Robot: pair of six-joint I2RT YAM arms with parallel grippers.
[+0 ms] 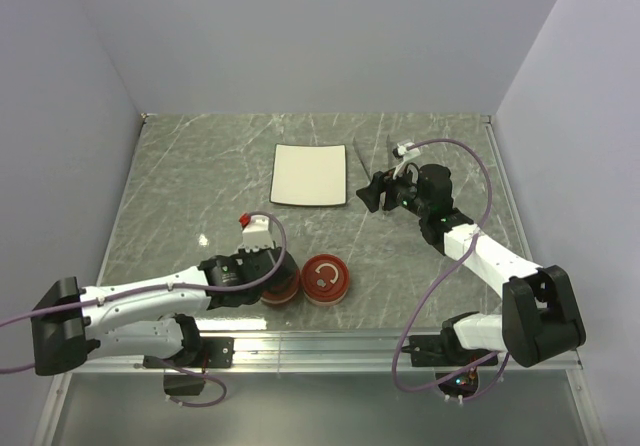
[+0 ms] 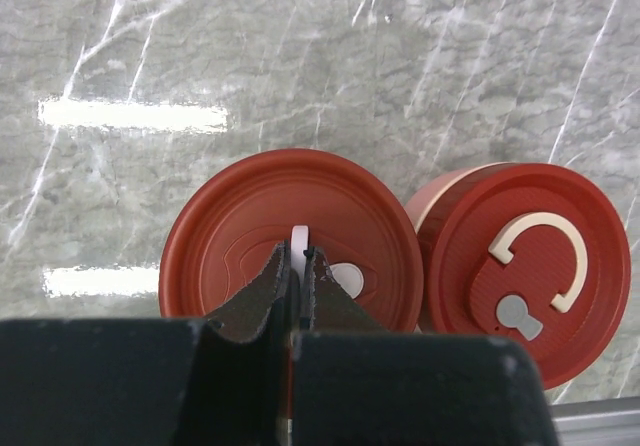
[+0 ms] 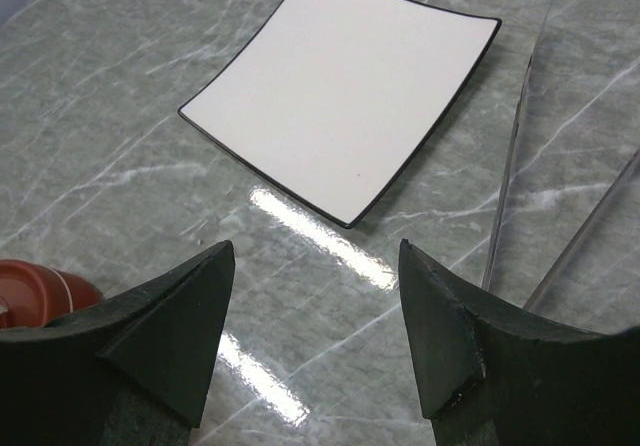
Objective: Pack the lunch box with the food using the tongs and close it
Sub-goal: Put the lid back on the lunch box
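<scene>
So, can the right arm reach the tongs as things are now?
Probably yes. Its end effector is open and empty, and the tongs lie on the table just ahead to its right, beside the plate, with nothing between.

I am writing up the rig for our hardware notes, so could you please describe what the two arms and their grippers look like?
Both arms have white link shells, on the left arm and the right arm alike, with black joint housings. A purple cable loops along each. The left gripper and right gripper have matte black, wedge-shaped fingers tapering to points.
</scene>
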